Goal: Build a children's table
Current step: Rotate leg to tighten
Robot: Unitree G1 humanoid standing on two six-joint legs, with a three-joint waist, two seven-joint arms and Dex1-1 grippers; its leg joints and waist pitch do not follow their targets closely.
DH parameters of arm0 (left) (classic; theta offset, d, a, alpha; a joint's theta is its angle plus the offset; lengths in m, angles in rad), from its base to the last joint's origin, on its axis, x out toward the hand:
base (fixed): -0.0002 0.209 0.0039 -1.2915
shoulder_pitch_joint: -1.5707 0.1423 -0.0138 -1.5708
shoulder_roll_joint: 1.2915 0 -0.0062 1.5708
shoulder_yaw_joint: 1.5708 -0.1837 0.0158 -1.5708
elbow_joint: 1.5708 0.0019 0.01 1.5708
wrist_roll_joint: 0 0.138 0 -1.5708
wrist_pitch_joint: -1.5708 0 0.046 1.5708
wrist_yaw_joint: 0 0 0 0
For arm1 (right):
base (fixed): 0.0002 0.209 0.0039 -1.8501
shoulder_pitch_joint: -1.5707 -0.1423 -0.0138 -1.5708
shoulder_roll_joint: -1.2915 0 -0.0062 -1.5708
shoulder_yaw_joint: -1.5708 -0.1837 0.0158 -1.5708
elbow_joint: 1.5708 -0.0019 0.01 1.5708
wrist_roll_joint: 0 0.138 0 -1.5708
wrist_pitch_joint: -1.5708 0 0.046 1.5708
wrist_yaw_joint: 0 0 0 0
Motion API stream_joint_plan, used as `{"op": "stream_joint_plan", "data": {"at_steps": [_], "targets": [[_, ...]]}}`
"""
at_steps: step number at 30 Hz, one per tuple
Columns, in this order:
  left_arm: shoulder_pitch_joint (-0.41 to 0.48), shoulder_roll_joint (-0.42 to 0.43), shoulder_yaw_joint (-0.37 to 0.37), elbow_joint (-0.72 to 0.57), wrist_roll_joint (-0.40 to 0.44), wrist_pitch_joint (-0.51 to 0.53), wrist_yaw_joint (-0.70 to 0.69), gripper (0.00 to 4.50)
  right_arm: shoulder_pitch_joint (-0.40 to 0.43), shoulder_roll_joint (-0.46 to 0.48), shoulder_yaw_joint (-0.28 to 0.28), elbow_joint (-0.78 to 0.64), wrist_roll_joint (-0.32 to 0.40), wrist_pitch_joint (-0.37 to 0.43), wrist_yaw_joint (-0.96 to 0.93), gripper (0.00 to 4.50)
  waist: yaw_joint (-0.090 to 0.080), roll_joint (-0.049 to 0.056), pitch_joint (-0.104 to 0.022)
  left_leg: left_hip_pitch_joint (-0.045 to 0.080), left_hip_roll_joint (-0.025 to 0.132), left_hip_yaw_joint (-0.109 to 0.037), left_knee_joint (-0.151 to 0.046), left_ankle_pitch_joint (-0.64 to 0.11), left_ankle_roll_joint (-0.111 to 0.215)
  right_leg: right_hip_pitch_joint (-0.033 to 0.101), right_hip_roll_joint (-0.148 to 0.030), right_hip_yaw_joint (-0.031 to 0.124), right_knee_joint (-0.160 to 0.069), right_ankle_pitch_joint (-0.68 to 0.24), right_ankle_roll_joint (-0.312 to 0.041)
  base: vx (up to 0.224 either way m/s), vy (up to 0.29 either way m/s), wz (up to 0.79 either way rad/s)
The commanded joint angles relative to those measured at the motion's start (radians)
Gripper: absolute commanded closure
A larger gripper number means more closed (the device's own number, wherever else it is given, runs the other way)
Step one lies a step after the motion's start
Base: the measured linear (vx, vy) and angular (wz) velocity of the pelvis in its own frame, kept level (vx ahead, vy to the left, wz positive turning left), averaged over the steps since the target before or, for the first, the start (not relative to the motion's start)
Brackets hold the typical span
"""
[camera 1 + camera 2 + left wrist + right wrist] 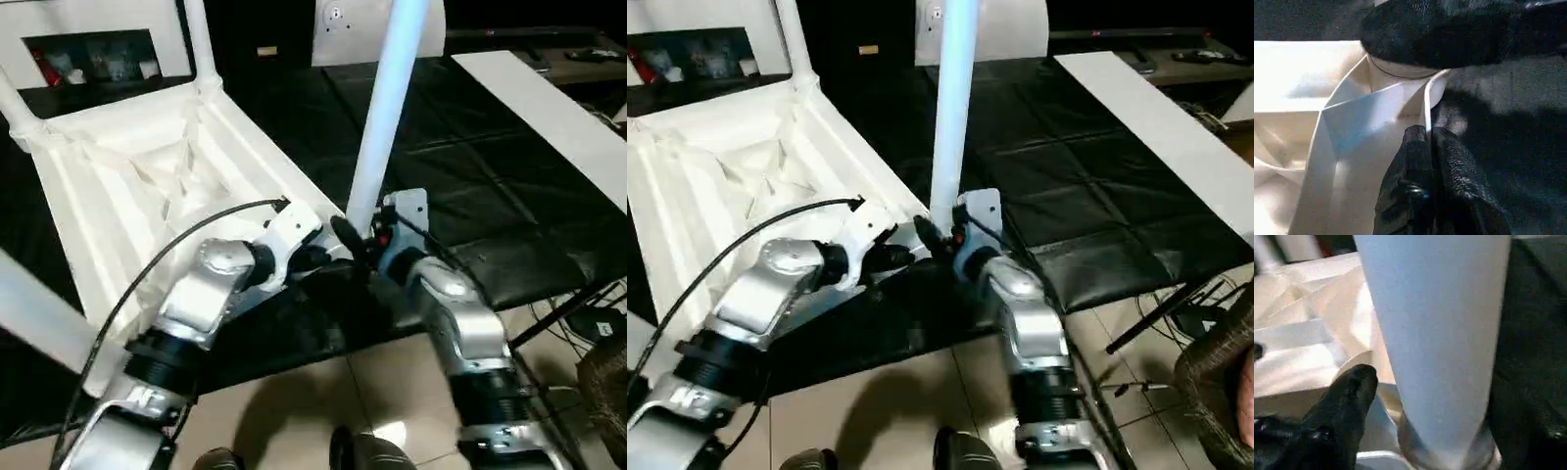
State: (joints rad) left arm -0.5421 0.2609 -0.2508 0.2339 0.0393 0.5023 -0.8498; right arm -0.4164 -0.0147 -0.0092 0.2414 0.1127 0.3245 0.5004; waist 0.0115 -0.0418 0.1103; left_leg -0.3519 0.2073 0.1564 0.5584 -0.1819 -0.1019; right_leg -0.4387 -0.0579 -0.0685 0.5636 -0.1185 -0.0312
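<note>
Left claw [1427, 147] closed tight on the thin rim of the upturned white table top [147, 166], right claw [358, 240] spread around the base of an upright leg [387, 108] at the corner socket, black worktop [490, 196] at 3 o'clock.

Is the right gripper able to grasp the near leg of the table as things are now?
Probably yes. The right gripper sits at the base of the upright leg, one black finger beside it, and nothing stands between them.
</note>
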Motion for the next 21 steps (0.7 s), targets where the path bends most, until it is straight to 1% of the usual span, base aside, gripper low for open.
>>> {"op": "stream_joint_plan", "data": {"at_steps": [1,2,3,4,5,7,8,9,10,11,12,13,14,15,16,18,19,20,21], "targets": [[0.014,0.043,-0.038,-0.018,-0.020,-0.062,-0.109,4.50,0.009,-0.052,0.020,-0.007,0.053,-0.036,0.164,0.72,0.010,0.012,-0.086,-0.009,0.005,0.014,-0.046,-0.110,0.092,0.082,-0.059,0.044,-0.044,-0.203,-0.196,0.000,0.000,0.00],[0.019,0.083,-0.044,-0.015,-0.026,-0.100,-0.166,4.50,0.009,-0.108,0.032,-0.007,0.066,-0.052,0.270,0.59,0.015,0.012,-0.087,-0.008,0.007,0.013,-0.046,-0.107,0.105,0.084,-0.060,0.042,-0.043,-0.192,-0.204,0.000,0.000,0.00],[0.020,0.091,-0.045,-0.015,-0.028,-0.108,-0.179,4.50,0.009,-0.119,0.036,-0.006,0.067,-0.057,0.289,0.59,0.015,0.012,-0.087,-0.008,0.007,0.014,-0.044,-0.105,0.108,0.085,-0.059,0.043,-0.039,-0.185,-0.208,0.000,0.000,0.00],[0.024,0.118,-0.049,-0.015,-0.037,-0.137,-0.224,4.50,0.006,-0.159,0.050,-0.001,0.070,-0.073,0.360,0.52,0.021,0.012,-0.088,-0.006,0.008,0.015,-0.043,-0.110,0.114,0.082,-0.061,0.043,-0.041,-0.184,-0.218,0.000,0.000,0.00],[0.031,0.152,-0.059,-0.017,-0.051,-0.163,-0.291,4.50,-0.003,-0.202,0.067,0.022,0.061,-0.123,0.427,0.41,0.025,0.011,-0.086,-0.004,0.009,0.016,-0.044,-0.119,0.108,0.082,-0.061,0.044,-0.041,-0.205,-0.218,0.000,0.000,0.00],[0.034,0.178,-0.073,-0.012,-0.051,-0.201,-0.340,4.50,-0.010,-0.231,0.078,0.037,0.064,-0.141,0.484,0.41,0.028,0.011,-0.084,-0.002,0.010,0.017,-0.044,-0.134,0.100,0.079,-0.062,0.044,-0.043,-0.242,-0.216,0.000,0.000,0.00],[0.037,0.205,-0.091,-0.004,-0.051,-0.241,-0.390,4.50,-0.019,-0.262,0.094,0.055,0.073,-0.159,0.548,0.41,0.032,0.011,-0.083,0.001,0.011,0.015,-0.044,-0.163,0.090,0.076,-0.063,0.044,-0.046,-0.301,-0.205,0.000,0.000,0.00],[0.036,0.214,-0.094,0.000,-0.059,-0.253,-0.415,4.50,-0.027,-0.279,0.101,0.069,0.080,-0.168,0.593,0.41,0.033,0.010,-0.082,0.001,0.011,0.015,-0.044,-0.169,0.088,0.076,-0.063,0.044,-0.047,-0.315,-0.201,0.000,0.000,0.00],[0.034,0.223,-0.097,0.003,-0.068,-0.262,-0.441,4.50,-0.034,-0.294,0.108,0.078,0.089,-0.173,0.638,0.41,0.037,0.011,-0.080,0.003,0.013,0.015,-0.045,-0.170,0.082,0.075,-0.064,0.045,-0.048,-0.327,-0.197,0.000,0.000,0.00],[0.031,0.234,-0.103,0.007,-0.078,-0.271,-0.471,4.50,-0.045,-0.312,0.114,0.093,0.102,-0.177,0.694,0.41,0.041,0.008,-0.081,0.005,0.014,0.015,-0.045,-0.178,0.080,0.074,-0.064,0.044,-0.048,-0.343,-0.195,0.000,0.000,0.00],[0.031,0.234,-0.103,0.007,-0.078,-0.271,-0.471,4.50,-0.045,-0.312,0.114,0.093,0.102,-0.177,0.694,0.41,0.044,0.009,-0.081,0.005,0.014,0.014,-0.045,-0.177,0.077,0.075,-0.064,0.044,-0.046,-0.344,-0.196,0.000,0.000,0.00],[0.028,0.243,-0.108,0.014,-0.087,-0.284,-0.494,4.50,-0.054,-0.324,0.118,0.109,0.112,-0.185,0.737,0.41,0.048,0.009,-0.082,0.007,0.015,0.015,-0.045,-0.175,0.072,0.073,-0.065,0.045,-0.046,-0.339,-0.198,0.000,0.000,0.00],[0.022,0.256,-0.116,0.024,-0.091,-0.303,-0.527,4.50,-0.065,-0.335,0.123,0.127,0.120,-0.199,0.780,0.41,0.048,0.009,-0.083,0.007,0.015,0.015,-0.044,-0.177,0.073,0.072,-0.065,0.045,-0.046,-0.338,-0.200,0.000,0.000,0.00],[0.015,0.270,-0.127,0.037,-0.089,-0.328,-0.560,4.50,-0.078,-0.346,0.134,0.148,0.125,-0.212,0.827,0.41,0.048,0.007,-0.081,0.004,0.014,0.014,-0.044,-0.181,0.073,0.075,-0.065,0.045,-0.044,-0.340,-0.203,0.000,0.000,0.00],[0.009,0.279,-0.135,0.046,-0.086,-0.341,-0.581,4.50,-0.085,-0.352,0.143,0.158,0.125,-0.221,0.854,0.41,0.049,0.006,-0.080,0.004,0.014,0.015,-0.044,-0.185,0.077,0.073,-0.063,0.044,-0.046,-0.348,-0.200,0.000,0.000,0.00],[-0.007,0.295,-0.151,0.069,-0.078,-0.370,-0.634,4.50,-0.103,-0.371,0.176,0.184,0.124,-0.238,0.930,0.41,0.053,0.006,-0.080,0.004,0.014,0.015,-0.043,-0.187,0.077,0.074,-0.064,0.043,-0.047,-0.370,-0.194,0.000,0.000,0.00],[-0.010,0.297,-0.152,0.074,-0.076,-0.376,-0.643,4.50,-0.106,-0.375,0.184,0.188,0.123,-0.240,0.945,0.57,0.054,0.006,-0.081,0.004,0.014,0.015,-0.043,-0.181,0.077,0.075,-0.063,0.043,-0.046,-0.367,-0.193,0.000,0.000,0.00],[-0.015,0.295,-0.152,0.079,-0.076,-0.381,-0.651,4.50,-0.110,-0.379,0.195,0.194,0.121,-0.241,0.967,0.76,0.057,0.006,-0.082,0.003,0.017,0.016,-0.042,-0.166,0.077,0.075,-0.064,0.044,-0.041,-0.343,-0.199,0.000,0.000,0.00],[-0.015,0.295,-0.152,0.079,-0.076,-0.381,-0.651,4.50,-0.110,-0.379,0.195,0.194,0.121,-0.241,0.967,0.76,0.059,0.006,-0.083,0.002,0.016,0.016,-0.041,-0.160,0.077,0.076,-0.063,0.044,-0.041,-0.340,-0.200,0.000,0.000,0.00]]}}
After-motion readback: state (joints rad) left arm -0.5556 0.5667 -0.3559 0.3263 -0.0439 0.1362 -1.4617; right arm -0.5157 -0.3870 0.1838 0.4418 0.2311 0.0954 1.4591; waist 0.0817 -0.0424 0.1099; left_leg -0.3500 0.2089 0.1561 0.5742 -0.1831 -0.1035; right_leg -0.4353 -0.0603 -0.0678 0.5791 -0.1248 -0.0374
